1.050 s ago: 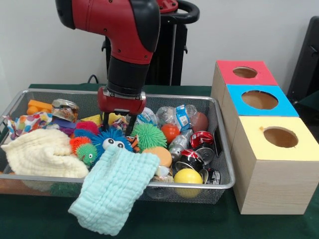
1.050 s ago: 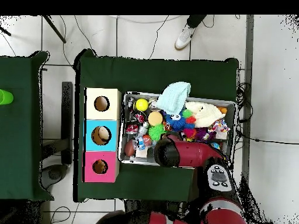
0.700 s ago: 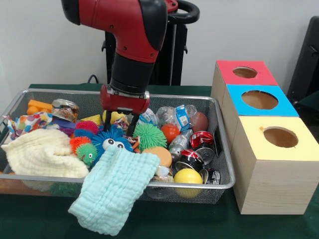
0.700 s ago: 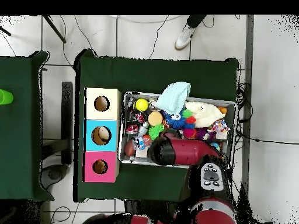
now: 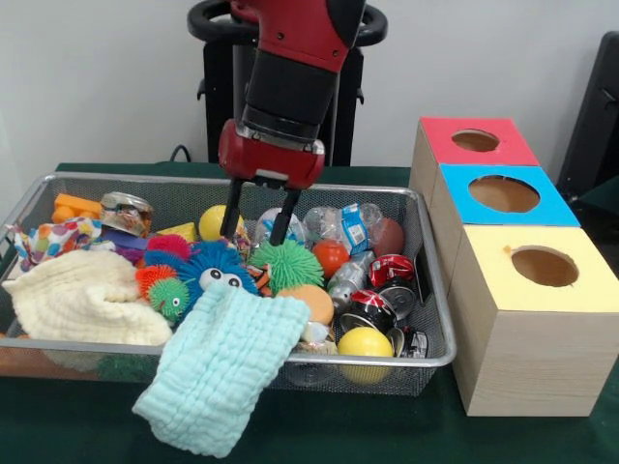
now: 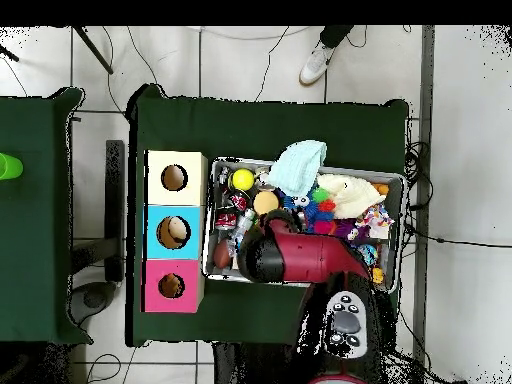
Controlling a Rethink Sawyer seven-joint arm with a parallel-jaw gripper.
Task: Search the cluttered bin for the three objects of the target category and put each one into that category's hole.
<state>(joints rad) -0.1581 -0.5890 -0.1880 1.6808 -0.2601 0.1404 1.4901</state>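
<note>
The gripper [image 5: 257, 225] hangs over the back middle of the wire bin [image 5: 435, 356], its two dark fingers [image 5: 231, 218] spread apart with nothing between them; the tips sit just above the clutter, one near a yellow ball [image 5: 214, 221] at the rear and the other just over the green spiky ball [image 5: 287, 264], and whether either tip actually touches a toy cannot be told. In the overhead view the red arm [image 6: 300, 258] covers that part of the bin, so the gripper itself is hidden there. The bin is packed: a blue spiky toy with eyes [image 5: 221, 270], a small orange and green spiky pair [image 5: 161, 289], an orange ball [image 5: 330, 256], a second yellow ball [image 5: 365, 345] at the front rim, crushed cans [image 5: 379, 290] on the right, clear plastic bottles [image 5: 343, 226] at the back, a cream cloth [image 5: 82, 298] on the left and a pale blue cloth [image 5: 221, 365] draped over the front edge onto the green table [image 5: 387, 435]. Beside the bin stand three boxes with round holes in their tops: the red box [image 5: 474, 141] farthest back, the blue box [image 5: 503, 194] in the middle and the yellow box [image 5: 542, 268] nearest
</note>
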